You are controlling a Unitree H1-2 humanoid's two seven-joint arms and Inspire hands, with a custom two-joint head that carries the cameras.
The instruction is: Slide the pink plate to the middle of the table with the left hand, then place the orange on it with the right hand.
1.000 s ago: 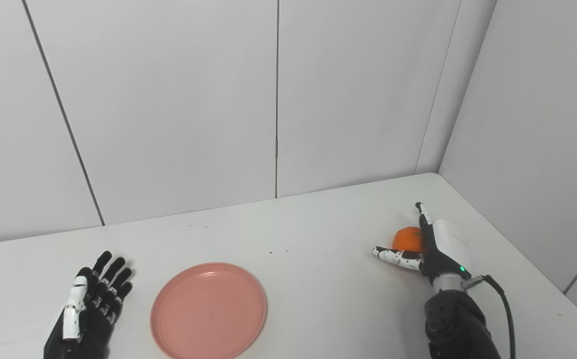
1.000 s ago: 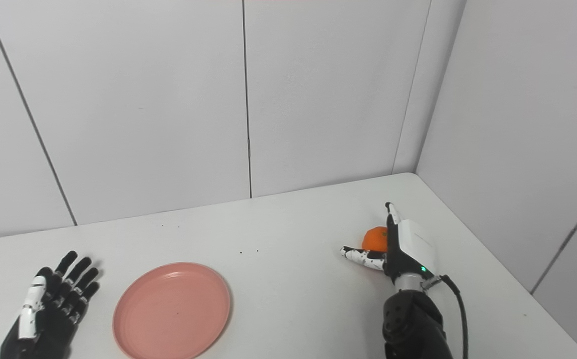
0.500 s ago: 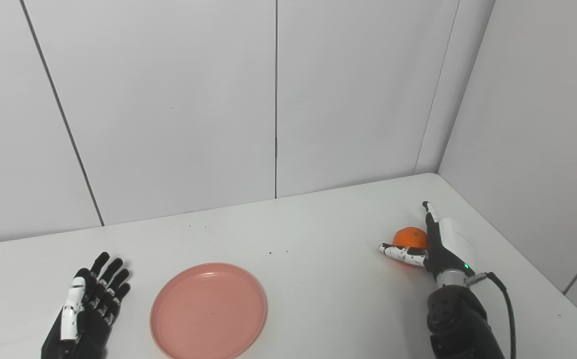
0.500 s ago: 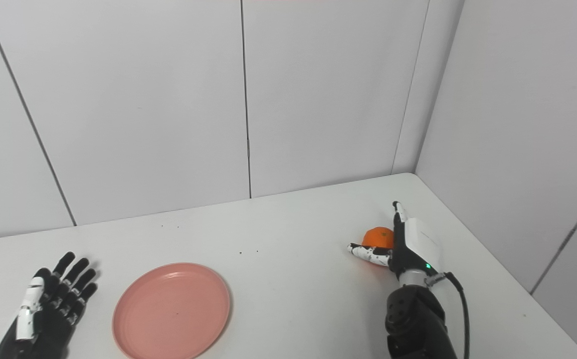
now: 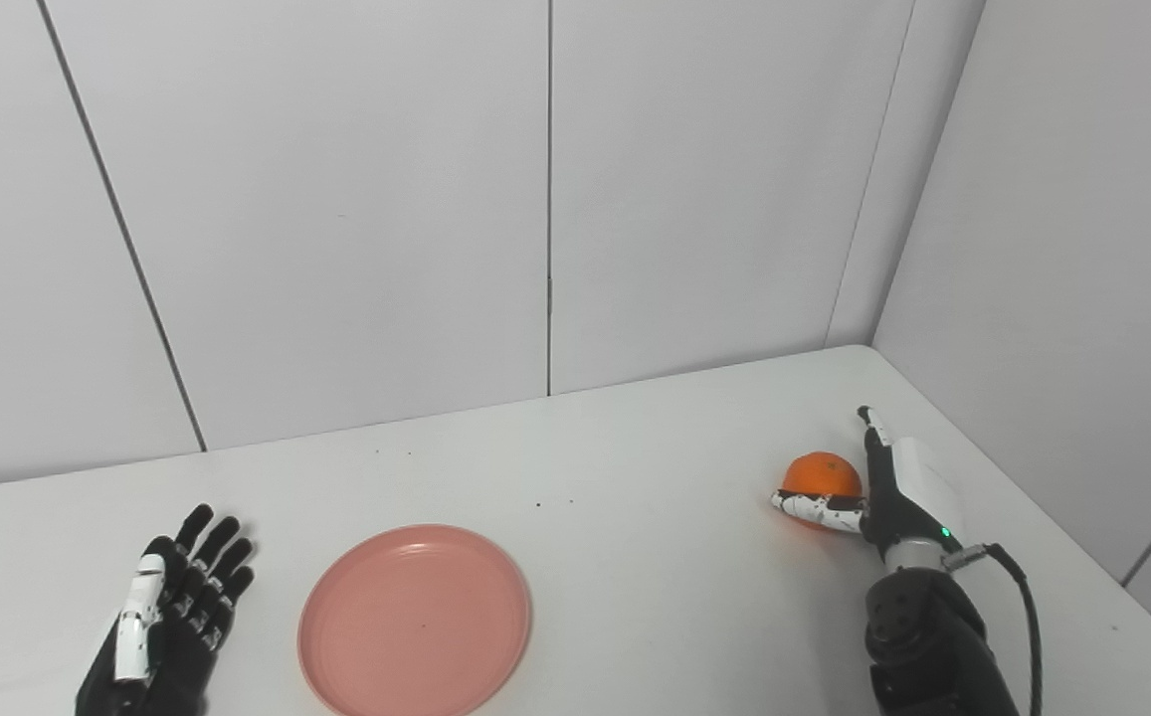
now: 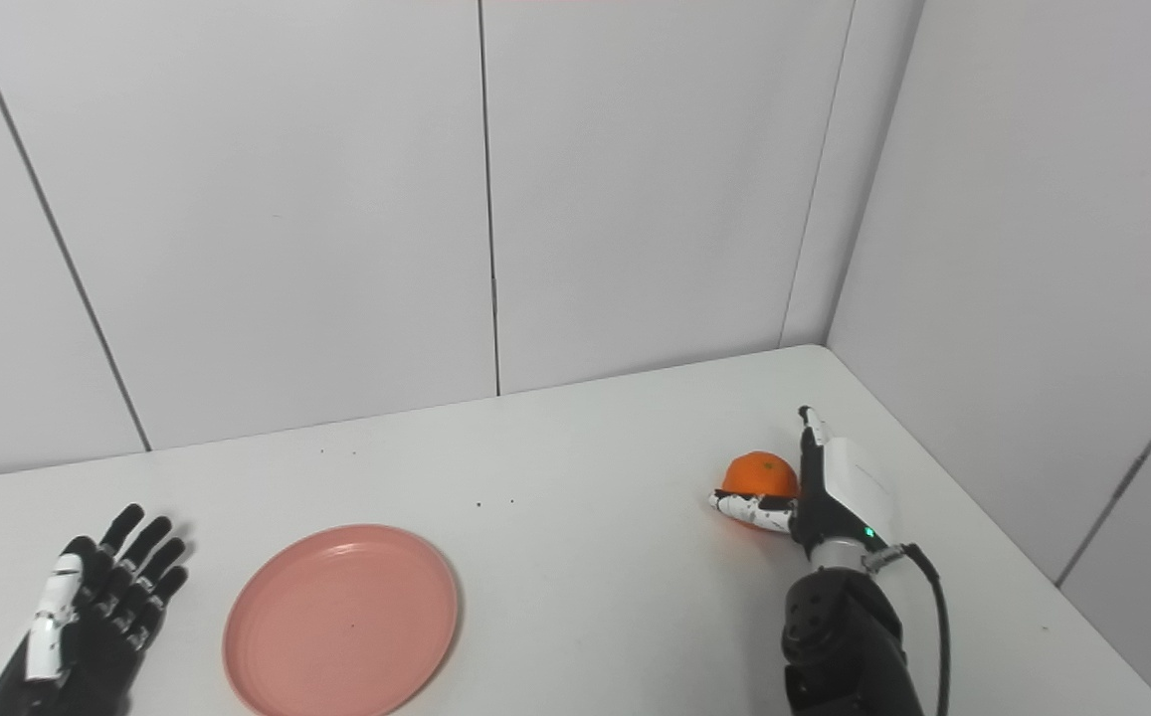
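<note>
Right eye view: unlabelled orange (image 6: pixel 758 472), pink plate (image 6: pixel 341 621).

Lab: bare white table (image 5: pixel 635 557), panel walls (image 5: pixel 336 199)

White table (image 5: pixel 655 517), dark specks on its surface, pale panelled walls (image 5: pixel 336 199) behind

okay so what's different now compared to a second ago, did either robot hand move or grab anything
The right robot hand has shifted to the right beside the orange, so more of the fruit shows; its thumb lies in front of the orange, fingers straight, not closed on it. The left robot hand drew back a little toward the near edge, open. The pink plate and the orange have not moved on the table.
</note>
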